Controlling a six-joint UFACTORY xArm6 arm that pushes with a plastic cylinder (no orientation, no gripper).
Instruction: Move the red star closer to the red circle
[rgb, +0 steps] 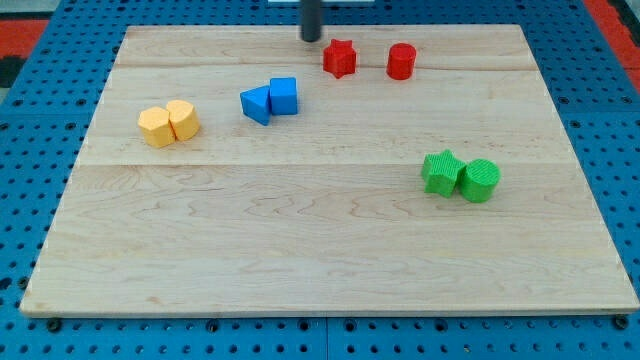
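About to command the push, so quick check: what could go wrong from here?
My tip sits up-left of the red star, not squarely behind it, so a push may send it toward the view's bottom, missing the red circle. Both reds lie near the board's top edge; overshoot could shove the circle away.
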